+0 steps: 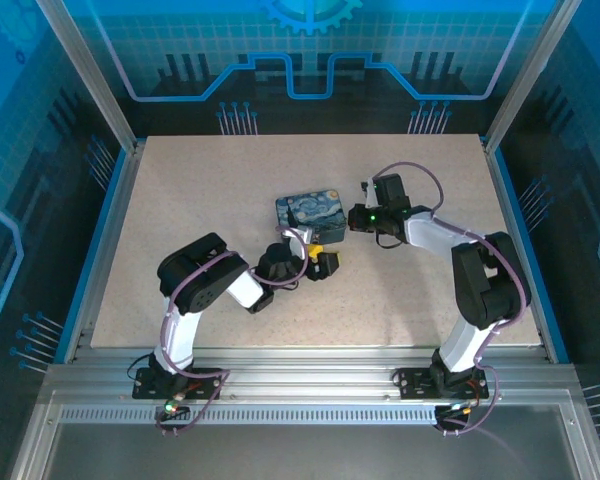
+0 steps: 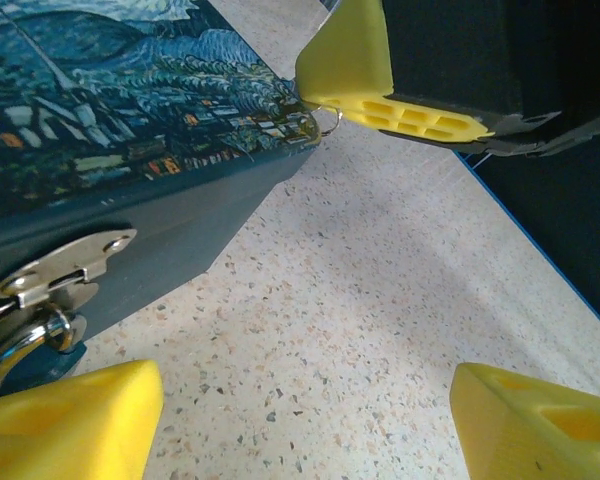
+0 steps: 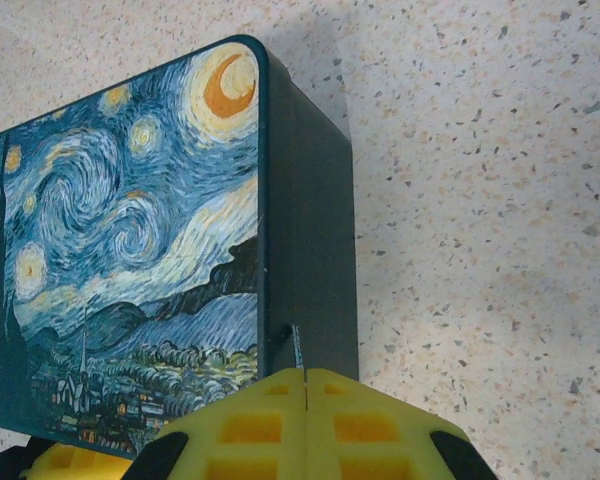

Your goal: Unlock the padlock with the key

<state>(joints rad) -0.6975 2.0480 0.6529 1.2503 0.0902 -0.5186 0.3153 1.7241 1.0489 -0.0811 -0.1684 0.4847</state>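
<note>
Top view: my two arms meet at the box in the middle of the table.
Box (image 1: 308, 212): small and rectangular, with a painted night-sky print on the lid.
Table (image 1: 180, 200): pale, speckled, stone-look slab, matte.
Left claw (image 1: 315, 262): mine, just beside the box's near side.
Right claw (image 1: 352, 218): mine, at the box's right end.

Left wrist view: low, along the box's front.
Left claw state: jaws apart, with ribbed yellow plastic fingertips (image 2: 70, 420) and only bare table between them.
Hasp (image 2: 65, 265): bright stamped metal plate on the dark teal front.
Padlock (image 2: 20, 350): the round polished shackle shows, threaded through the hasp; the body is partly out of frame.
Ring (image 2: 330, 120): thin wire loop at my right claw's tip, by the box's far corner.

Right wrist view: down over the lid.
Right claw state: clamped on the key (image 3: 296, 345), a thin flat metal sliver poking out between the pads.
Progress: key in hand but well apart from the padlock; I judge that inserting, turning and freeing the shackle are all left to do.
</note>
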